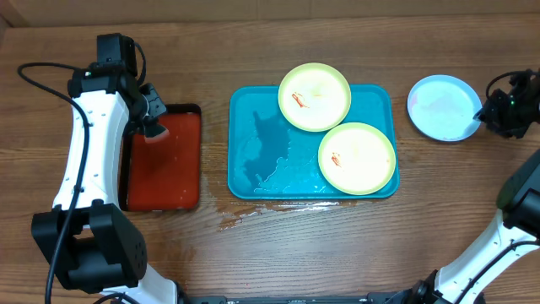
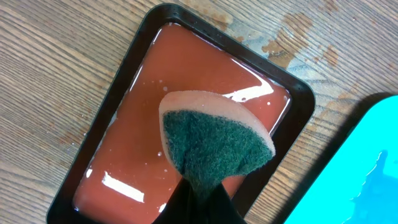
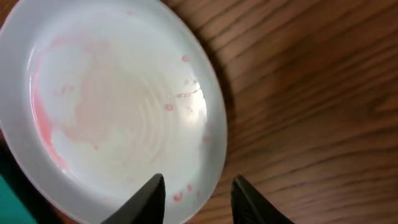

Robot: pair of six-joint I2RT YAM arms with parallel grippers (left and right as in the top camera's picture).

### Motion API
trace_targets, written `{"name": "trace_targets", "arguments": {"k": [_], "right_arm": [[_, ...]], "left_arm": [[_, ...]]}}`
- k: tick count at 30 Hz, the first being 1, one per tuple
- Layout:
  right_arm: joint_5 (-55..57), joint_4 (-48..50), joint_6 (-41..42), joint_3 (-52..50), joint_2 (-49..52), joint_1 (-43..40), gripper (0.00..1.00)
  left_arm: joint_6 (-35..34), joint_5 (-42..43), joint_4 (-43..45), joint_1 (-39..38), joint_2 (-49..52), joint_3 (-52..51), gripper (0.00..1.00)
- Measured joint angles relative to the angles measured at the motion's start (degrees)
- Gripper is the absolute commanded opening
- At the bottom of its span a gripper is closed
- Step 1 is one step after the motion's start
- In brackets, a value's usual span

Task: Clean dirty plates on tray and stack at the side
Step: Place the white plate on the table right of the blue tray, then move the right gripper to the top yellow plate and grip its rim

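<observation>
Two pale yellow-green dirty plates (image 1: 314, 96) (image 1: 357, 158), each with a red smear, lie on the wet turquoise tray (image 1: 261, 143). To the right of the tray a pale blue-white plate (image 1: 444, 107) (image 3: 112, 106) lies on the wood, streaked with faint pink. My right gripper (image 1: 498, 110) (image 3: 199, 179) is open at its right rim, one finger over the plate and the other over the table. My left gripper (image 1: 152, 118) (image 2: 202, 193) is shut on a green-faced sponge (image 2: 214, 140) above the red tray.
The red tray with a black rim (image 1: 164, 165) (image 2: 124, 155) stands left of the turquoise one and holds reddish liquid. Spilled water (image 1: 245, 215) lies on the wood at the turquoise tray's front left corner. A black cable (image 1: 34, 72) loops at the far left.
</observation>
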Motion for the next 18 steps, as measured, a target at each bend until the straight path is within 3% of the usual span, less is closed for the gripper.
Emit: {"name": "trace_targets", "arguments": {"k": [4, 8, 12, 18], "right_arm": [[-6.2, -2.2, -2.1, 3.9, 0.2, 1.4, 0.56], [-13.9, 0.0, -5.6, 10.1, 0.3, 6.1, 0.79], [-15.5, 6.8, -10.0, 11.8, 0.3, 15.1, 0.83], [-5.7, 12.4, -17.2, 11.8, 1.7, 32.1, 0.86]], "left_arm": [[0.0, 0.0, 0.6, 0.0, 0.0, 0.0, 0.04], [0.0, 0.1, 0.6, 0.0, 0.0, 0.0, 0.04], [0.0, 0.4, 0.6, 0.0, 0.0, 0.0, 0.04], [0.0, 0.9, 0.7, 0.0, 0.0, 0.0, 0.04]]}}
